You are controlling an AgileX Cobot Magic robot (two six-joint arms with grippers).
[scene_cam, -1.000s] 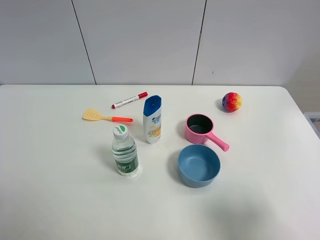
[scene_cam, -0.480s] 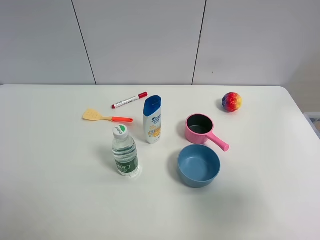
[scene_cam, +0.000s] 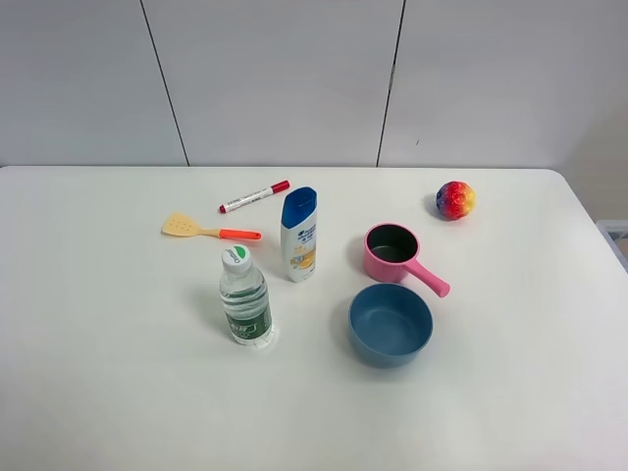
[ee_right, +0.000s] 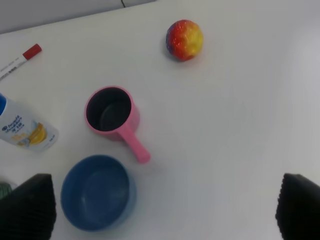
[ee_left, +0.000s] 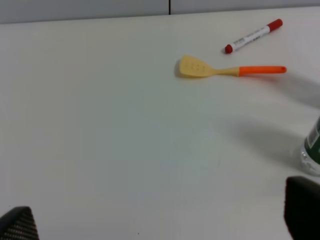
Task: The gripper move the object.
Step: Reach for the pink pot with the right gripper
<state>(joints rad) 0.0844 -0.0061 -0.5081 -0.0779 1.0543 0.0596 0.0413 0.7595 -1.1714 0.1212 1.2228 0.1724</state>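
Observation:
The pink toy saucepan [scene_cam: 392, 250] stands upright on the white table [scene_cam: 98, 373], right of the middle, with its handle [scene_cam: 430, 278] pointing to the front right. It also shows in the right wrist view [ee_right: 109, 111], with nothing in its dark inside. Neither arm shows in the exterior high view. My right gripper [ee_right: 162, 207] is open and empty, its dark fingertips [ee_right: 27, 205] wide apart, well above the table and apart from the saucepan. My left gripper [ee_left: 160, 220] is open and empty above bare table at the left.
A blue bowl [scene_cam: 391, 324] sits just in front of the saucepan. A shampoo bottle [scene_cam: 299, 234] and a water bottle [scene_cam: 244, 296] stand to its left. A yellow spatula [scene_cam: 208, 230] and a red marker [scene_cam: 254, 196] lie behind them. A coloured ball [scene_cam: 454, 200] is at the back right.

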